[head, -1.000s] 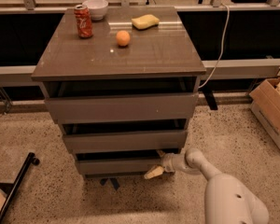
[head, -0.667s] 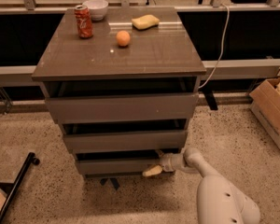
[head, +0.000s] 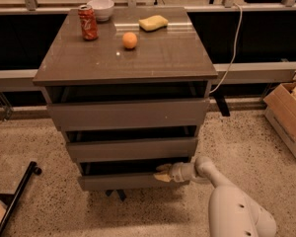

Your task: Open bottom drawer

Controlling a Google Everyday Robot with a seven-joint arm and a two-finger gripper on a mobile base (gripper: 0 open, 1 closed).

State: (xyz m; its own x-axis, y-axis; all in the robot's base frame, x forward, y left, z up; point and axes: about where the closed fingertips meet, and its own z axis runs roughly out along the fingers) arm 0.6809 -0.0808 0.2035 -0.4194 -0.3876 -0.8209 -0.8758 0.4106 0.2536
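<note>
The bottom drawer (head: pixel 123 181) sits low in the centre of the frame, the lowest of three fronts under the worktop (head: pixel 153 58); its panel is flat and has no handle, so the only purchase is its top lip, and that is where the gripper (head: pixel 163 173) is, at the right end of that edge, just below the middle drawer (head: pixel 130 148); one pale fingertip (head: pixel 163 168) lies above the lip and the other in front of it, so I judge the gripper closing on the panel's edge. The drawer looks partly open, a dark gap above it. The arm (head: pixel 222 191) comes up from the lower right of the frame, low and nearly level, its wrist pointing left; a straight pull outward should suit it. A can (head: pixel 88 22) and an orange (head: pixel 129 40) rest on the worktop, well clear.
</note>
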